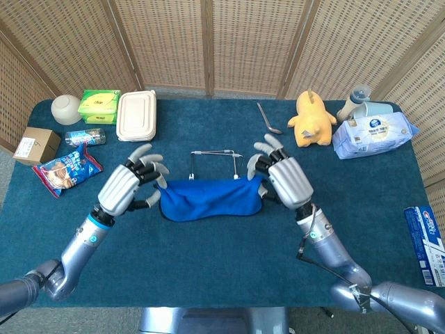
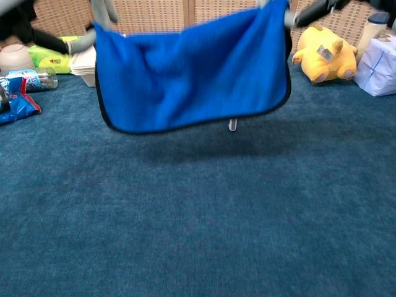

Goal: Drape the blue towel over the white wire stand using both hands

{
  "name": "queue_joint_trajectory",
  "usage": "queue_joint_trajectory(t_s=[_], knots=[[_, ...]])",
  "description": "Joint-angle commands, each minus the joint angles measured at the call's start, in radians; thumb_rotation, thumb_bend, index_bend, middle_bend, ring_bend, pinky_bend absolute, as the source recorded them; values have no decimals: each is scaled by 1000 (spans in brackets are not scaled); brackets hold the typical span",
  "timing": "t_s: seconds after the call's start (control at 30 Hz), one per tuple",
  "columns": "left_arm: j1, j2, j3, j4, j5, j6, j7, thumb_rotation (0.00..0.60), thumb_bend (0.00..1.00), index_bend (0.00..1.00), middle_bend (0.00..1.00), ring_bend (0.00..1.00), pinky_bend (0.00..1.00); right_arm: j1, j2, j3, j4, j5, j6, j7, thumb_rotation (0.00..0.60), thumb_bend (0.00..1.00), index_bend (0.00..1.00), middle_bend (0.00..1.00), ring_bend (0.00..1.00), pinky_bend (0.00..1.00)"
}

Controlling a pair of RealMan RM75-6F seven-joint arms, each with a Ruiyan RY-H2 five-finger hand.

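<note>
I have the blue towel (image 1: 211,197) hanging off the table, just in front of the white wire stand (image 1: 215,165), my left hand (image 1: 129,184) and right hand (image 1: 285,179) each pinching an upper corner, fingers fanned.

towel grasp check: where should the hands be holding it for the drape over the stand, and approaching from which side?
By its two upper corners, as now: the left hand and right hand each pinch one, so the blue towel hangs spread and clear of the table, its loose hem lowest. Come from the robot's side of the white wire stand, carrying the towel over the top bar; that bar runs parallel to the stretched upper edge.
</note>
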Motion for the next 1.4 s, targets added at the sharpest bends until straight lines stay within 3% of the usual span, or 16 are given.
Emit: queue_joint_trajectory(t_s=[0.03,0.27,0.6,0.93,1.4], knots=[[-15,36,-42,-41,-33,-14,-7,600,547,825,426,259,99,14,37,43,-40,52,-20,-26,600,479,970,445,188,7],[-46,84,-116,-76,-90,-54,-13,600,547,826,427,259,99,44,68,108,-58,146,-58,-34,600,478,972,446,188,7],[-97,79,-186,-13,-155,-114,-34,600,547,825,428,260,97,114,62,173,14,258,-122,-44,600,478,972,446,188,7],[-140,41,-205,98,-182,-158,-71,600,547,825,428,260,94,175,34,191,112,322,-169,-43,600,478,972,447,188,7],[-181,-35,-196,259,-202,-205,-137,600,546,825,428,258,91,224,-28,171,227,349,-201,-28,600,477,973,447,188,7]])
